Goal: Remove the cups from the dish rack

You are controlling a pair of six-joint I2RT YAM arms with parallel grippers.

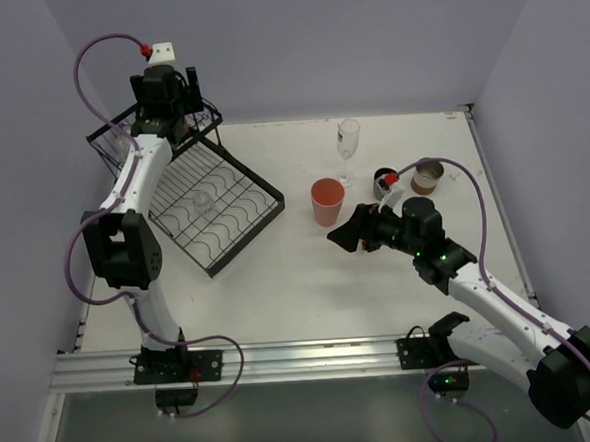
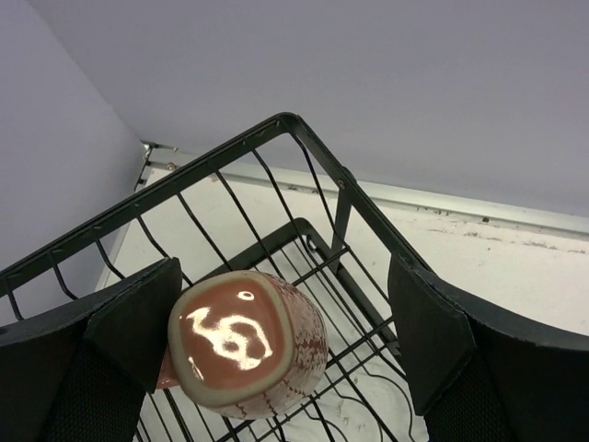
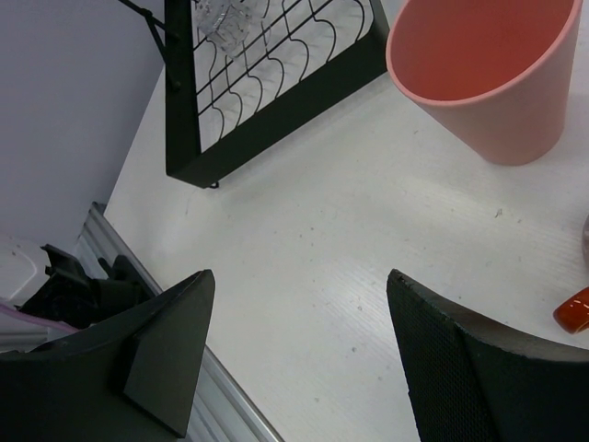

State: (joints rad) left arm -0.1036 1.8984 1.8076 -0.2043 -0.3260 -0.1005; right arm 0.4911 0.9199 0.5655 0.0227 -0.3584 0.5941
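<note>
The black wire dish rack (image 1: 246, 242) stands at the left. My left gripper (image 1: 166, 117) hangs over its raised basket. In the left wrist view this gripper (image 2: 285, 341) is open around an upturned brown-red mug (image 2: 244, 345), which lies on the basket wires (image 2: 304, 138) against the left finger (image 2: 138, 322) and apart from the right one. A clear glass (image 1: 204, 202) lies on the rack's flat tray. On the table stand a salmon tumbler (image 1: 326, 201), a clear stemmed glass (image 1: 347, 143), a dark cup (image 1: 385, 183) and a brown cup (image 1: 428, 179). My right gripper (image 1: 348, 230) is open and empty just below the tumbler.
The right wrist view shows bare table between the open right gripper (image 3: 304, 354), the salmon tumbler (image 3: 488, 74) at upper right, the rack's corner (image 3: 230, 157) at upper left, and a small orange-red thing (image 3: 575, 308) at the right edge. Walls close in the table on three sides.
</note>
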